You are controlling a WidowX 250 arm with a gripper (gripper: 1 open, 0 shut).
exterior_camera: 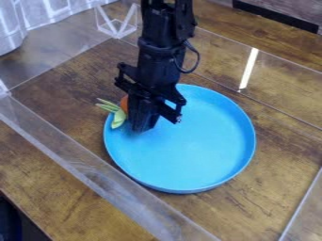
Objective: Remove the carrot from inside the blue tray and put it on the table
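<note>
camera view: gripper [146, 119] points straight down into the blue tray [208, 151], fingers drawn together, beside the carrot [126, 104]. carrot sits low at the tray's left rim, its leaves [111, 112] poking over the edge. tray rests on the table [270, 56]

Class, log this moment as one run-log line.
phase: grasp | end effector: shut beside carrot | carrot: inside blue tray, by its rim, not yet lifted
</note>
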